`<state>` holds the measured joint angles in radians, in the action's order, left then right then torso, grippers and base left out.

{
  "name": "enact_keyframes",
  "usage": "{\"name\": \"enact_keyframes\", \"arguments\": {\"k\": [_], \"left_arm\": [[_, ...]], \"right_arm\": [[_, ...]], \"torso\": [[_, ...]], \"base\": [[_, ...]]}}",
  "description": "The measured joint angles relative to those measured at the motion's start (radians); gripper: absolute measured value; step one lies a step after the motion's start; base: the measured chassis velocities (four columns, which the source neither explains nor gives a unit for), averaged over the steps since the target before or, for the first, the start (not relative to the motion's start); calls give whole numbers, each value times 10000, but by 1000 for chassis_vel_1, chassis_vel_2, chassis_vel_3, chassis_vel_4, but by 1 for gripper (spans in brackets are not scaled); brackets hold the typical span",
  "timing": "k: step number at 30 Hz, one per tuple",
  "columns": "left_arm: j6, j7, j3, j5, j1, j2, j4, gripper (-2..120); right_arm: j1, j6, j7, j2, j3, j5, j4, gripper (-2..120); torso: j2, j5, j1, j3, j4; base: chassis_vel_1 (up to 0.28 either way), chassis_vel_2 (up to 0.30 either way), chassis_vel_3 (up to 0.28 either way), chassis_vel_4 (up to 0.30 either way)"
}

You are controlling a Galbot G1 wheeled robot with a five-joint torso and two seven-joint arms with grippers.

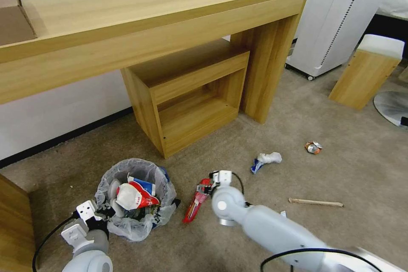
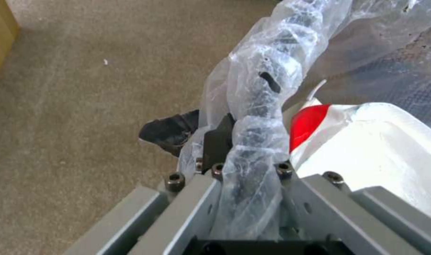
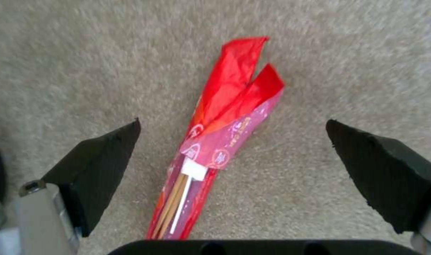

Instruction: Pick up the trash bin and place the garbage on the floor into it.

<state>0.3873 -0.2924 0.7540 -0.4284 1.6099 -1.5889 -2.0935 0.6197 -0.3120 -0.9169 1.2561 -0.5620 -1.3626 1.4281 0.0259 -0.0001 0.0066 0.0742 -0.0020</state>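
The trash bin (image 1: 135, 197), lined with a crinkly translucent bag, stands on the beige floor (image 1: 348, 178) holding red-and-white litter. My left gripper (image 1: 103, 213) is shut on its near rim; in the left wrist view the bag-wrapped rim (image 2: 260, 106) runs between the fingers of that gripper (image 2: 234, 141). My right gripper (image 1: 207, 187) hovers open over a long red wrapper (image 1: 193, 206). In the right wrist view the wrapper (image 3: 225, 141), with chopsticks inside, lies between the spread pads (image 3: 97, 170) of the gripper (image 3: 233, 124). More garbage lies to the right: a blue-white carton with tissue (image 1: 265, 160), a crushed can (image 1: 313, 147) and a wooden stick (image 1: 315, 202).
A long wooden desk (image 1: 148, 21) with a low shelf unit (image 1: 191, 93) under it stands behind the bin. A cardboard box (image 1: 12, 17) sits on the desk. A white appliance on wheels (image 1: 340, 17), a wooden stool (image 1: 367, 72) and a round metal base (image 1: 393, 106) stand at the right.
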Motion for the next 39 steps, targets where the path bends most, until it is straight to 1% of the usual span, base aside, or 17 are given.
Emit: {"name": "enact_keyframes", "arguments": {"k": [1,3,10,13,19,20,21,23,24,25,28,29,31,32,34,38,39], "left_arm": [[0,0,0,0,0,0,0,0],[-11,0,15,-15,-4,-9,0,0],[-30,3,13,-19,-4,-21,-1,0],[-35,3,12,-23,4,-14,-12,0],[-61,3,14,-39,35,17,-38,0],[-61,3,10,-46,32,22,-40,0],[-61,3,10,-46,32,22,-40,0],[-61,5,8,-51,24,29,-40,0],[-61,5,3,-54,21,30,-40,0],[-61,5,3,-54,21,30,-40,0],[-61,6,-10,-57,13,28,-36,0],[-61,6,-10,-57,13,28,-36,0],[-61,7,-20,-57,17,16,-33,0],[-61,7,-20,-57,17,16,-33,0],[-61,16,-38,-56,24,5,-28,0],[-82,41,-57,-45,25,-18,-4,0],[-98,46,-61,-37,25,-28,4,0]], "right_arm": [[0,0,0,0,0,0,0,100],[-29,86,101,380,-76,220,-617,100],[23,240,333,923,-97,781,-1633,98],[35,289,438,1007,-135,950,-1854,92],[137,469,734,1173,-223,1486,-2347,89],[204,527,809,1188,-239,1644,-2426,78],[204,527,809,1188,-239,1644,-2426,78],[250,551,845,1192,-240,1748,-2488,69],[284,604,893,1191,-255,1864,-2550,63],[284,604,893,1191,-255,1864,-2550,63],[362,705,1018,1191,-285,2117,-2694,49],[362,705,1018,1191,-285,2117,-2694,49],[415,794,1124,1194,-334,2316,-2776,37],[415,794,1124,1194,-334,2316,-2776,37],[428,902,1224,1230,-376,2531,-2901,32],[436,977,1285,1272,-453,2730,-2997,32],[439,985,1300,1280,-466,2785,-3008,28]], "torso": [[0,0,0,0,0],[0,-1,0,0,-1],[0,0,0,0,-1],[0,0,0,0,-2],[0,0,0,0,-1],[0,1,0,0,-1],[0,1,0,0,-1],[0,1,0,0,-2],[0,1,0,0,-2],[0,1,0,0,-2],[0,1,0,0,-2],[0,1,0,0,-2],[0,1,0,0,-2],[0,1,0,0,-2],[0,2,0,0,-2],[0,2,0,0,-2],[1,1,0,0,-1]], "base": [[0,0,0,0],[0,0,0,0],[0,0,0,0],[0,0,0,0],[0,0,0,0],[0,0,0,0],[0,0,0,0],[0,0,0,0],[0,0,0,0],[0,0,0,0],[0,0,0,0],[0,0,0,0],[0,0,0,0],[0,0,0,0],[0,0,0,0],[0,0,0,0],[0,0,0,0]]}}
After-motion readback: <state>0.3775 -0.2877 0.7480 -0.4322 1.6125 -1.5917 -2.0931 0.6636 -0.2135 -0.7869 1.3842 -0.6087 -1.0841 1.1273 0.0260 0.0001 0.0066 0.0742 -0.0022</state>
